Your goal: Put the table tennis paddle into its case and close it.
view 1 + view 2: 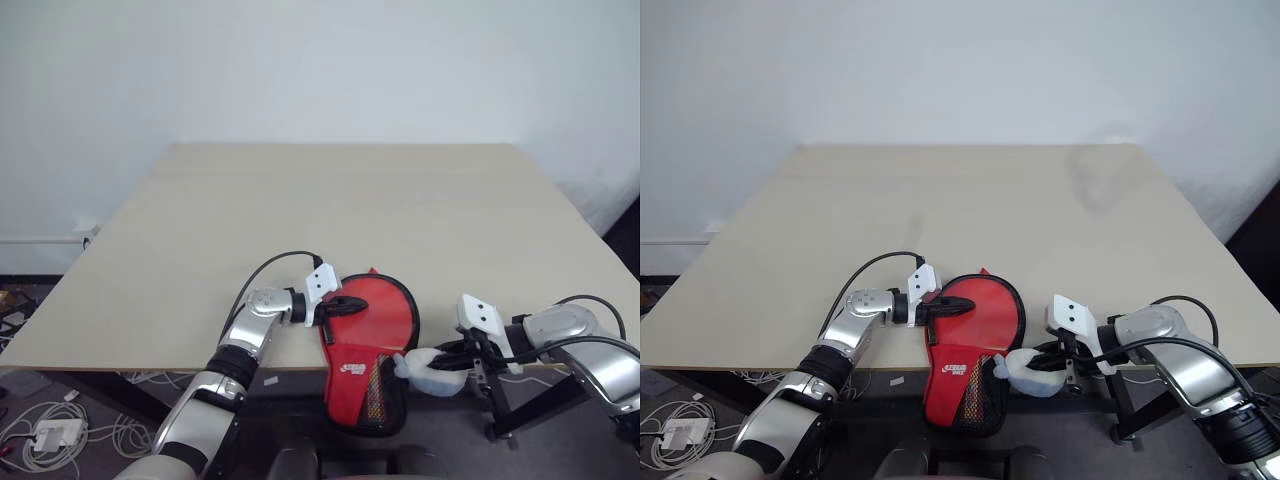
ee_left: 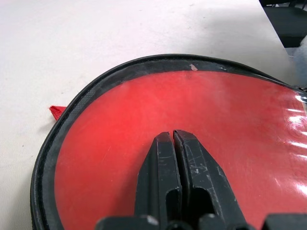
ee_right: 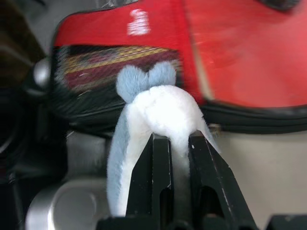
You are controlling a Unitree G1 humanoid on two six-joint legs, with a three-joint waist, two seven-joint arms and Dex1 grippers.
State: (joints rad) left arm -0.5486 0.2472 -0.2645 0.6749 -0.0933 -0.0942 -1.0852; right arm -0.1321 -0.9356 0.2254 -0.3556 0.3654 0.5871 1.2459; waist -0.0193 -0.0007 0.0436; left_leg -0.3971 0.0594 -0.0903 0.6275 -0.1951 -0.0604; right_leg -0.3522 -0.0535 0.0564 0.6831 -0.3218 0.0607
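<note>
Pressing closed left pincer (image 2: 172, 143) — on case (image 1: 375, 320)

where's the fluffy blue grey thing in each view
Left eye view: the small pale blue-grey fluffy lump sits low, right of centre, off the table's near edge.
Right eye view: lump low, just right of centre.
Left wrist view: just a sliver of it at the right edge, upper part.
Right wrist view: lump centre, pinched by the right claw.
Shared landmark: the red paddle-shaped soft case, beside the lump.
</note>
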